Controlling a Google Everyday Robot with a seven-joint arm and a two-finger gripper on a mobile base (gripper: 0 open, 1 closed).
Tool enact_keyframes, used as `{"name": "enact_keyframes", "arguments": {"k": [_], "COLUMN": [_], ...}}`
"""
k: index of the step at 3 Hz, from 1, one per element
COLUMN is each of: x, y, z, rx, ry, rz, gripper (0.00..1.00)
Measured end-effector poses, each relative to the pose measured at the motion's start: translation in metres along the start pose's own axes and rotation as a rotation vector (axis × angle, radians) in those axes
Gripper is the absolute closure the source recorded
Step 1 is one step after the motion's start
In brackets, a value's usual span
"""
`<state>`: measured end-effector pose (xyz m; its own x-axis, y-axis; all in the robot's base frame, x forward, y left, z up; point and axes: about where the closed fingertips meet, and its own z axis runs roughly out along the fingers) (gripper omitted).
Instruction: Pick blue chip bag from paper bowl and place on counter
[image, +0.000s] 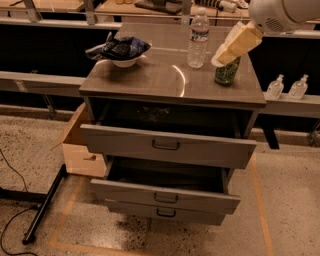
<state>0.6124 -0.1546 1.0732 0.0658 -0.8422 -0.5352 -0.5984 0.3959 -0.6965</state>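
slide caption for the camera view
Cream-coloured gripper hovers by green soda can; crinkled navy-blue chip bag sits in white paper bowl on glossy grey counter.

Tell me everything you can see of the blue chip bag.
The blue chip bag is dark navy, crinkled, with pale markings. It lies across the white paper bowl, overhanging its rim, at the counter's left edge. Only the bowl touches it. The gripper hangs over the counter's right side, in front of the green can.
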Motion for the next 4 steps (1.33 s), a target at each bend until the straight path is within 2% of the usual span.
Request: {"name": "enact_keyframes", "arguments": {"k": [1, 2, 3, 4], "x": [0.0, -0.015, -0.044, -0.065], "y": [0.0, 0.005, 0.021, 0.041], "z": [-0.001, 0.018, 0.069, 0.124], "rx": [0.0, -0.006, -0.047, -0.097], "ry": [-0.001, -0.064, -0.193, -0.295], "rz": [0.001, -0.038, -0.127, -0.188], "gripper": [0.0, 0.0, 0.0, 0.0]}}
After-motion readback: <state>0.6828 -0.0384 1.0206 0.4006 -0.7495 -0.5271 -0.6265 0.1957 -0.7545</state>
